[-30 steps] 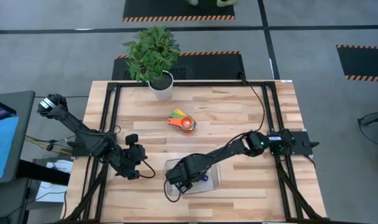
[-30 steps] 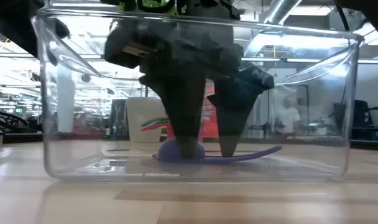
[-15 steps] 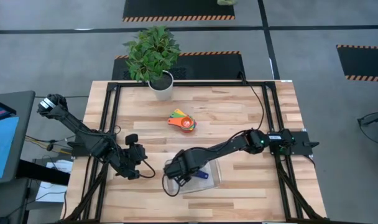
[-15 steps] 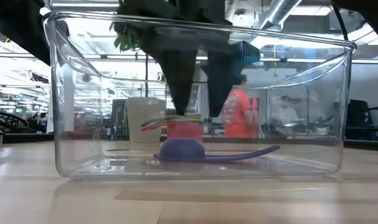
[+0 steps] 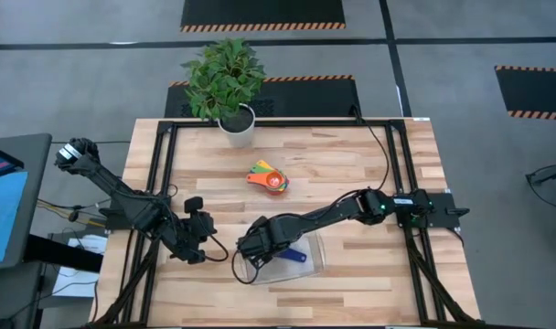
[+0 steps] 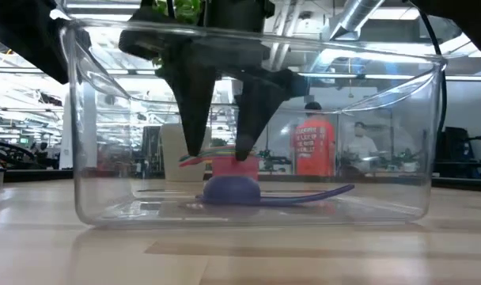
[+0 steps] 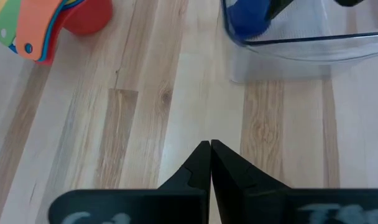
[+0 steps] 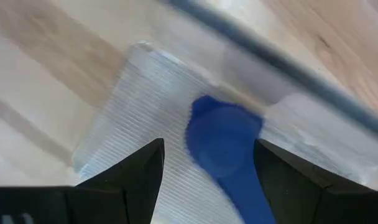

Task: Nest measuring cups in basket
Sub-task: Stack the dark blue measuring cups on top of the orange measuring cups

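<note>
Right gripper (image 6: 221,154) jaws released above dark blue cup (image 6: 231,190) in basket (image 6: 430,134), left gripper (image 7: 210,147) jaws clenched, no legible writing

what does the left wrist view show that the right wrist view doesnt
Only the left wrist view shows the stack of nested cups lying on the wooden table outside the basket, and the left gripper with its fingers shut above bare wood.

Only the right wrist view shows the right gripper up close with its fingers open above the basket's floor.

Both show the clear basket with the dark blue cup inside.
</note>
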### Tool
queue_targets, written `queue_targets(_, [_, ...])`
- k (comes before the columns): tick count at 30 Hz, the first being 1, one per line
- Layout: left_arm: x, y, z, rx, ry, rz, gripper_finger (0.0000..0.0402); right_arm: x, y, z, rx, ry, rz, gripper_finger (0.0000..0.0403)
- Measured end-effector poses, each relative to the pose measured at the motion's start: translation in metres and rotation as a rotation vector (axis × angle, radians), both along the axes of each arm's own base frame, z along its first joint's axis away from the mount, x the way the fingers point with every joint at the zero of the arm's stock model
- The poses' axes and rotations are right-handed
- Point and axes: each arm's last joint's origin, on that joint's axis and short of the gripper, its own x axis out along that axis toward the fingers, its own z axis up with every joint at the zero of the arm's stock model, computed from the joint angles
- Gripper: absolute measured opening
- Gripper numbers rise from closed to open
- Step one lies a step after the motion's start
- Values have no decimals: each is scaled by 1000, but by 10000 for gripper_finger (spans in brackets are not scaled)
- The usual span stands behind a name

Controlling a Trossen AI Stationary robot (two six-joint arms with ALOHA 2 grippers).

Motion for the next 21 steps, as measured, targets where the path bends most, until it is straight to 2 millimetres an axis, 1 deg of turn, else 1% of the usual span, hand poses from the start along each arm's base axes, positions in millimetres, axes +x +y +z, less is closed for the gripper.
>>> queue_targets(2, [0, 0, 0, -2, 1, -1, 0, 2, 1, -2, 3, -12, 0, 271])
queue_targets(5, [0, 0, 0, -4, 3, -2, 0, 1, 1, -9, 4, 24, -11, 271])
queue_targets(7, [0, 0, 0, -4, 3, -2, 0, 1, 2, -11, 15, 28, -15, 271])
queue_targets(13, [0, 0, 0, 1, 5, -10, 0, 1, 2, -20, 12, 60, -124, 271])
queue_targets(18, [0, 0, 0, 4, 8, -16, 0, 1, 2, -21, 16, 62, -185, 271])
queue_targets(21, [0, 0, 0, 2, 10, -18, 0, 1, 1, -19, 5, 56, -192, 271])
